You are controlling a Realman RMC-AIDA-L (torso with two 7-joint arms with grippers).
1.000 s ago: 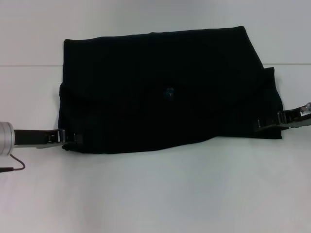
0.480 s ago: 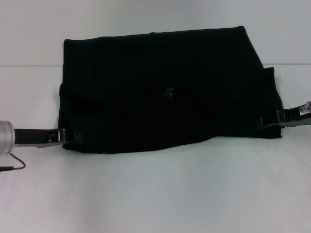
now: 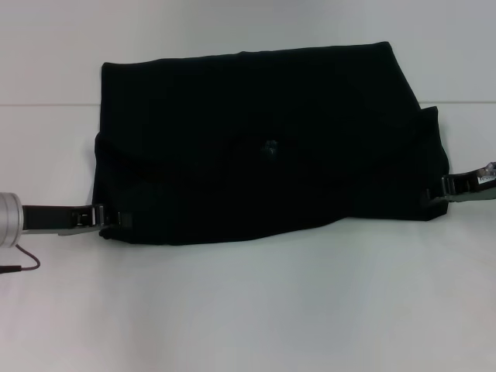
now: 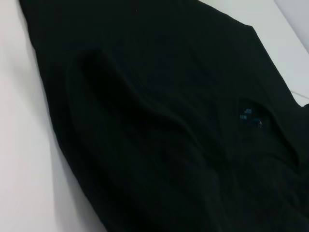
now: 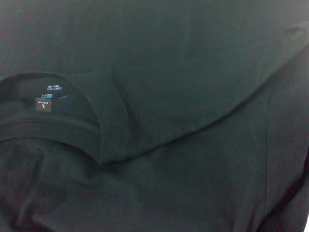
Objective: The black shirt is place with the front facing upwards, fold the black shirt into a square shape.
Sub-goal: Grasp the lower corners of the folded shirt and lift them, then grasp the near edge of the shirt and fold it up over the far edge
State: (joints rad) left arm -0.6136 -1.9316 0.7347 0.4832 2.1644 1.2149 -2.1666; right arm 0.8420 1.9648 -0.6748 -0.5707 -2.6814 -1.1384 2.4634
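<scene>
The black shirt [image 3: 263, 178] lies flat on the white table [image 3: 256, 310], folded into a wide rectangle with its neck opening and small blue label [image 3: 270, 146] showing in the middle. My left gripper [image 3: 115, 222] sits low at the shirt's near left corner, touching the cloth edge. At the right edge, close to the near right corner, is my right gripper [image 3: 431, 195]. The left wrist view shows black shirt cloth [image 4: 145, 121] with a soft ridge and the label [image 4: 248, 116]. In the right wrist view the collar [image 5: 108, 121] and label [image 5: 48, 96] lie over a folded layer.
White table surface surrounds the shirt on all sides, with a wide bare strip in front. A thin dark cable [image 3: 19, 267] hangs below my left wrist at the left edge. A faint seam [image 3: 46, 104] crosses the table under the back part of the shirt.
My right gripper has partly closed its jaws, staying in place at the shirt's right edge. The left gripper has barely shifted. The shirt has stayed in place.
</scene>
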